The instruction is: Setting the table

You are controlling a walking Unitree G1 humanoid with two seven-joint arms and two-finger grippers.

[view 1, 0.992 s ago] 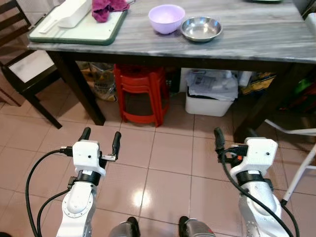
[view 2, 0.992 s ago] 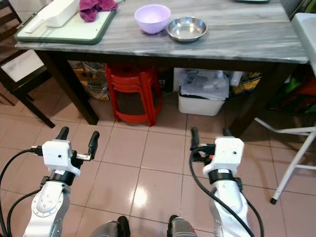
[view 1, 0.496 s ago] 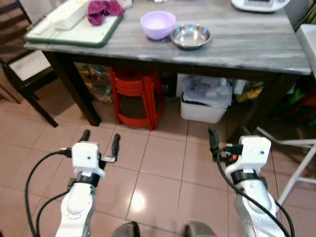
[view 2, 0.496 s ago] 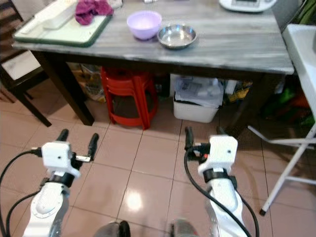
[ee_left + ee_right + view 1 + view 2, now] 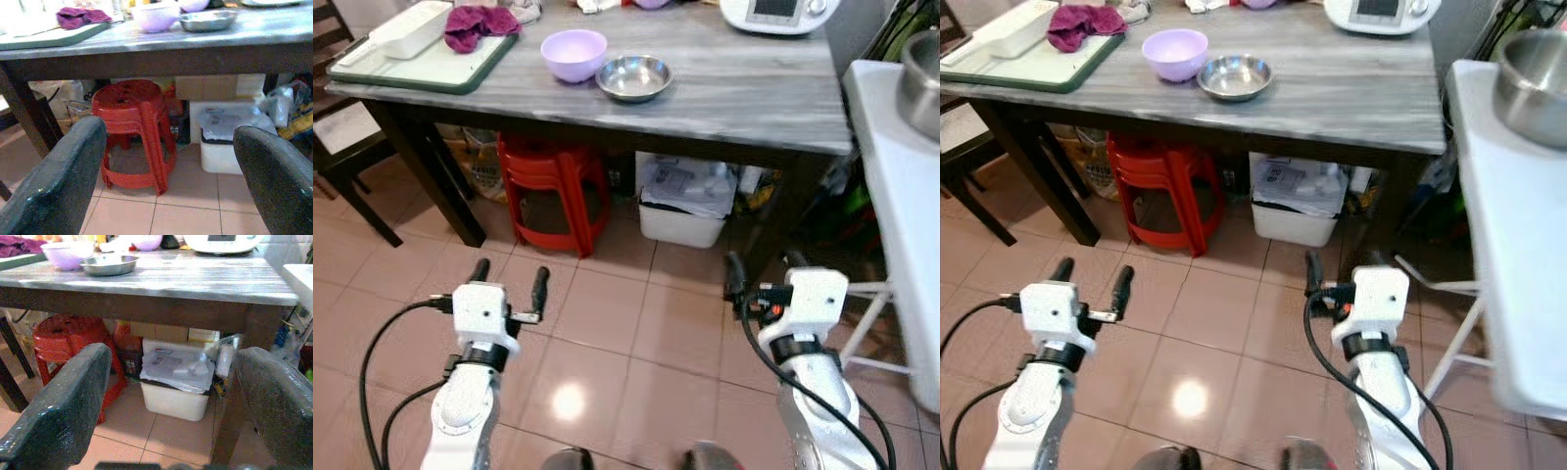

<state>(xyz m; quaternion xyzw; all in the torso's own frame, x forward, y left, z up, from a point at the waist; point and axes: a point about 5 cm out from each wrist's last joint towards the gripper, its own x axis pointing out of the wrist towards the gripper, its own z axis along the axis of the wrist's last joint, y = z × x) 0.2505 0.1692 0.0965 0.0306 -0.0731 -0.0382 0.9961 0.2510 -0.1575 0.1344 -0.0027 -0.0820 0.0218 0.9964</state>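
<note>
A lilac bowl and a steel bowl stand side by side on the grey marbled table ahead of me. A green-rimmed tray at the table's left end carries a white box and a magenta cloth. My left gripper and right gripper hover high over the floor tiles, well short of the table. Both are open with nothing between the fingers. The wrist views look under the table's edge.
Stacked red stools and a white bin sit under the table. A dark chair stands at the left. A white side table with a steel pot stands close on my right. A white appliance sits at the table's back.
The whole view has shifted: the table now sits farther to the left, and more of the white side table, with the pot, has come into view. Both grippers stay open and at about table-top height.
</note>
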